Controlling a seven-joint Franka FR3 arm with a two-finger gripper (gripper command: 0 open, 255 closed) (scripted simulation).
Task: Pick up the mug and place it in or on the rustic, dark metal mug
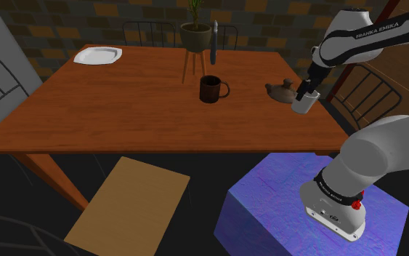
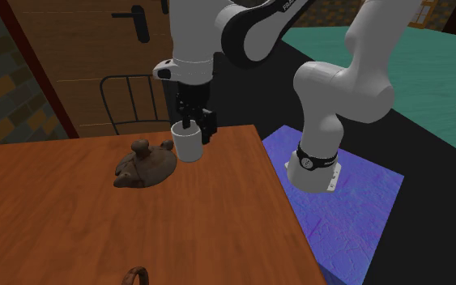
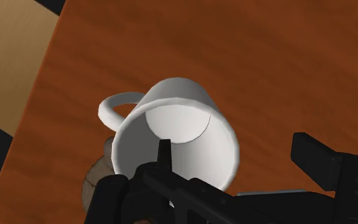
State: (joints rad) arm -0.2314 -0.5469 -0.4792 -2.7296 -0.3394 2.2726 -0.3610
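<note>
Open fingers straddle rim of white mug (image 2: 187, 144) on wooden table (image 1: 123, 109); brick wall (image 1: 57, 18) behind.

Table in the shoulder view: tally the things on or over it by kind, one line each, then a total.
Mugs: 2, the white mug at the open gripper and the dark mug
Plates: 1, the white plate
Teapots: 1, the brown teapot
Plants: 1, the potted plant
Unidentified: 1, the slim grey upright thing
Total: 6
</note>
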